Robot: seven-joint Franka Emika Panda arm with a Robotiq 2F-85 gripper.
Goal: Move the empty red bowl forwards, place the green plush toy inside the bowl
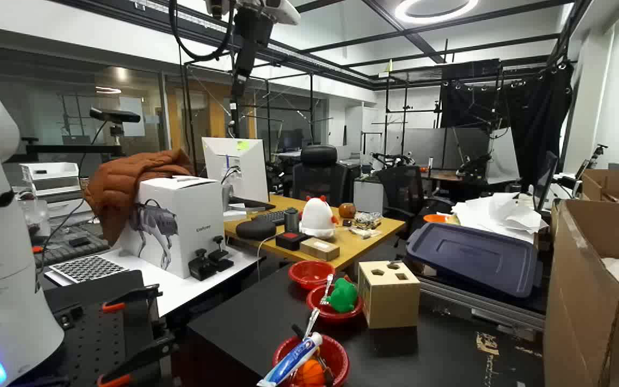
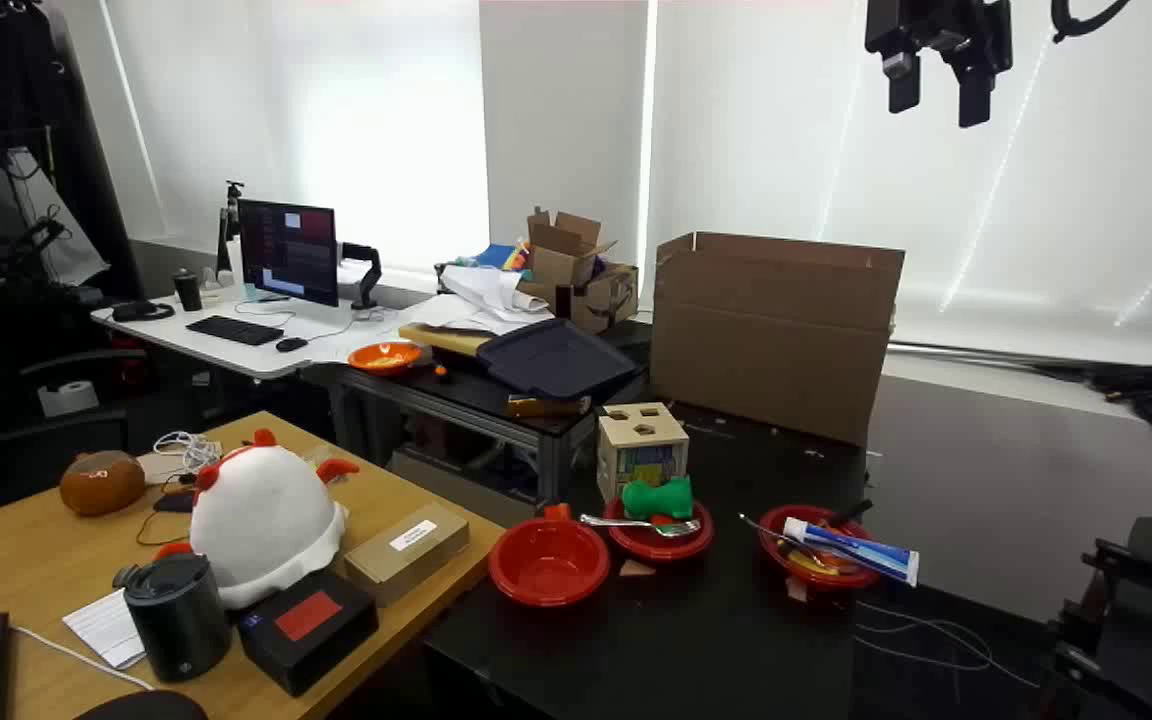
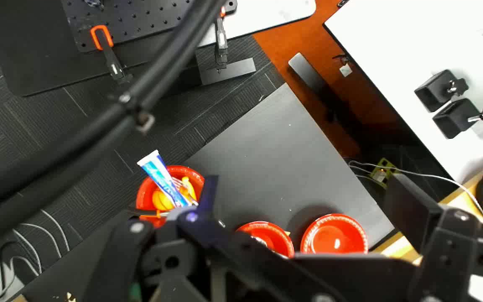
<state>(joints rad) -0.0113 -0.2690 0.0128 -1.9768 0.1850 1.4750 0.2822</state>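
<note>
The empty red bowl (image 1: 309, 275) stands on the black table (image 1: 245, 322), near the yellow desk; it also shows in an exterior view (image 2: 548, 568) and the wrist view (image 3: 337, 238). The green plush toy (image 1: 343, 295) lies in a neighbouring red bowl (image 1: 336, 317) with a metal fork; the toy also shows in an exterior view (image 2: 658, 497). In the wrist view that neighbouring bowl (image 3: 276, 238) is partly covered by my gripper and the toy is hidden. My gripper (image 2: 939, 105) is open and empty, high above the table; its fingers are spread wide in the wrist view (image 3: 308, 197).
Another red bowl (image 2: 774, 540) holds orange pieces, utensils and a blue-white toothpaste tube (image 2: 856, 550). A wooden shape box (image 1: 390, 301) stands beside the toy's bowl. A large cardboard box (image 2: 771, 345) stands at the table's edge. The yellow desk holds a white plush (image 2: 261, 525).
</note>
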